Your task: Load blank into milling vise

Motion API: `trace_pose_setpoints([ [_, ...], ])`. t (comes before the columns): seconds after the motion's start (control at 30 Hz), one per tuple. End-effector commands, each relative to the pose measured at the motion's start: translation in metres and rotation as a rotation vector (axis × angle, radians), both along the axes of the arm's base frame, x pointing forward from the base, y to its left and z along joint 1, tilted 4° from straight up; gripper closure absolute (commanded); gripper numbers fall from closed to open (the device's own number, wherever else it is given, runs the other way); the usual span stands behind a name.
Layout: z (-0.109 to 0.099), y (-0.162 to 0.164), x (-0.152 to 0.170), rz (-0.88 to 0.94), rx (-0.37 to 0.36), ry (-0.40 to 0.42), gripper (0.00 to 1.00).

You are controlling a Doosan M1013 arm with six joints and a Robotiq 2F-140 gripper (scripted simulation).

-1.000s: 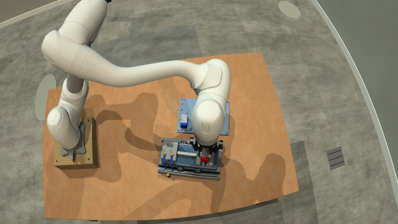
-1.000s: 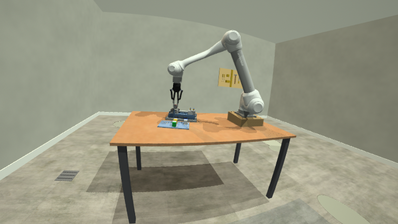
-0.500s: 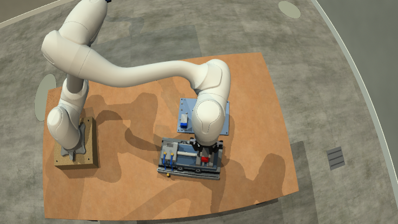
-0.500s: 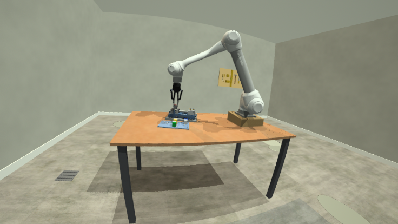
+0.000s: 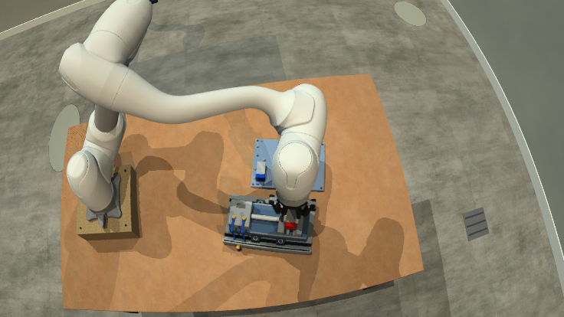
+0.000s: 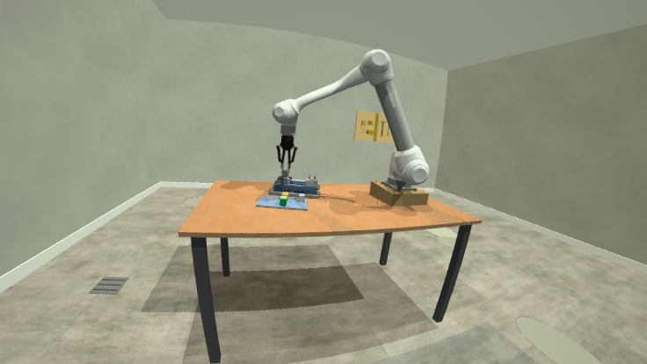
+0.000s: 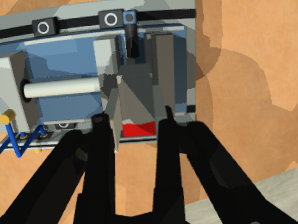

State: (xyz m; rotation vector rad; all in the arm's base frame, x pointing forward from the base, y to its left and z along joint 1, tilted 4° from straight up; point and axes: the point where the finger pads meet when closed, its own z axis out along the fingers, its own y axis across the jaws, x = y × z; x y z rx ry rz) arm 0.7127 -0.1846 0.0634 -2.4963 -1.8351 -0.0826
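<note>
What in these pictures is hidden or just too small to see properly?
- Top view: the arm's wrist covers part of the blue plate, so any blocks beneath are hidden.
- Wrist view: the black fingers hide little of the red-ended block they grip; whether it touches the vise is unclear.
- Exterior view: the vise is too small for detail.

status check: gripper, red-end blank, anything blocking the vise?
Gripper shut on red-end blank, fingers straddling it. Blank hangs over the vise, near the hose-free end; not released. Blue-end blank on infeed plate. No obstruction seen.
</note>
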Motion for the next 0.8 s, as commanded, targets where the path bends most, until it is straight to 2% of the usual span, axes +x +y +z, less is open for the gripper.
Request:
trace_pose_setpoints([
  [0.0, 0.0001, 0.0, 0.0, 0.0, 0.0, 0.0, 1.0],
  [0.77, -0.0019, 0.0001, 0.0, 0.0, 0.0, 0.0, 1.0],
])
